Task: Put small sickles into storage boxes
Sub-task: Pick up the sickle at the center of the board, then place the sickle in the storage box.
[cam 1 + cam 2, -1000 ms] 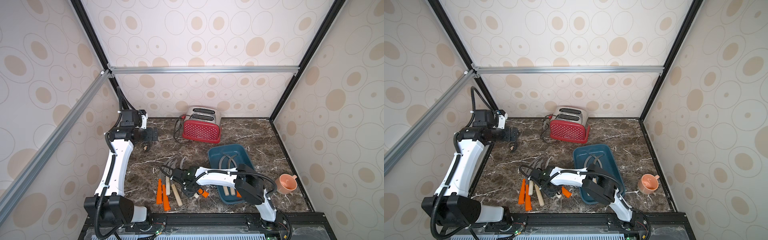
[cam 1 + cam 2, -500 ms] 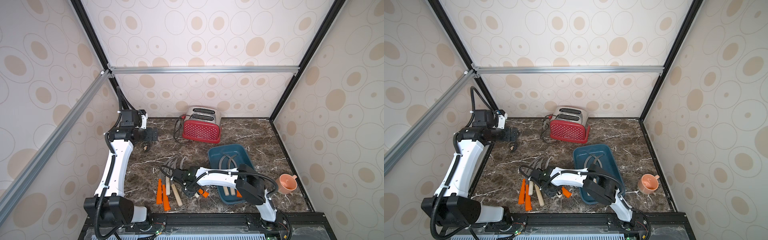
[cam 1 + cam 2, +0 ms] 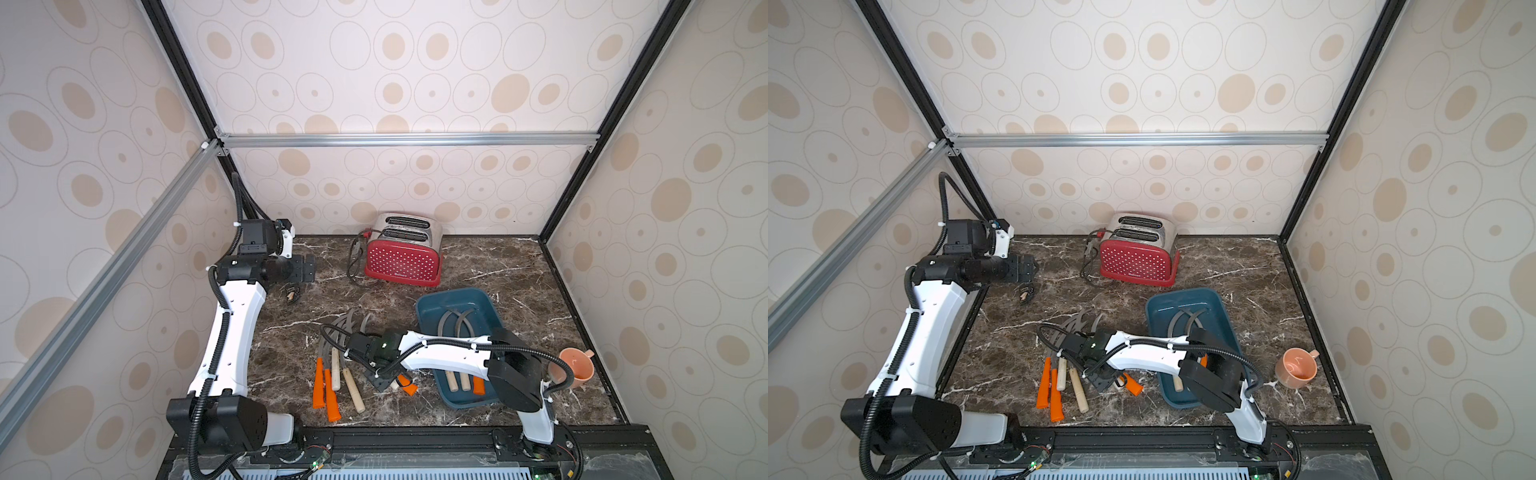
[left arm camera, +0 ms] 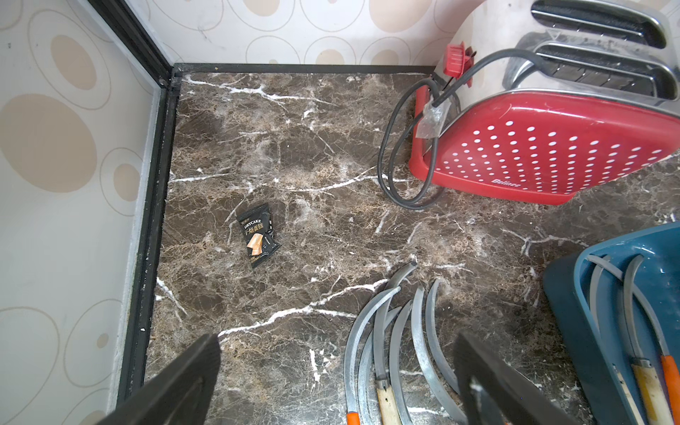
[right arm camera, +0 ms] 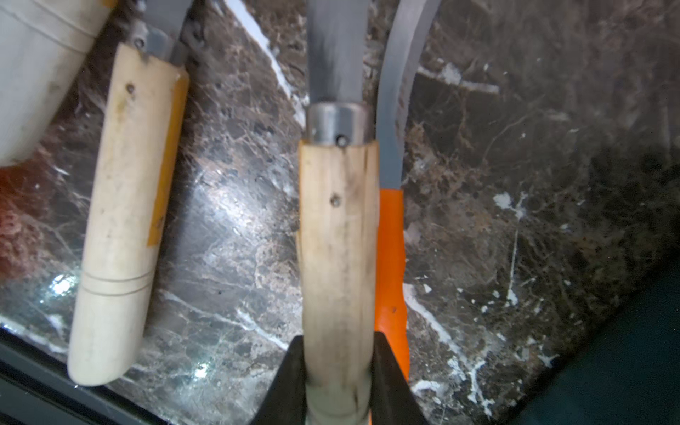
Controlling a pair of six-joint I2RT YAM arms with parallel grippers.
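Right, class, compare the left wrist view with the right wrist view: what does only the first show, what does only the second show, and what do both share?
Only the left wrist view: the red toaster with its cord, a black snack packet, and the left gripper, open and holding nothing. Only the right wrist view: the right gripper shut on a wooden-handled sickle, with an orange-handled sickle right beside it. Both: the marble tabletop and loose sickles lying on it.

Bright even light, blurry right-wrist close-up
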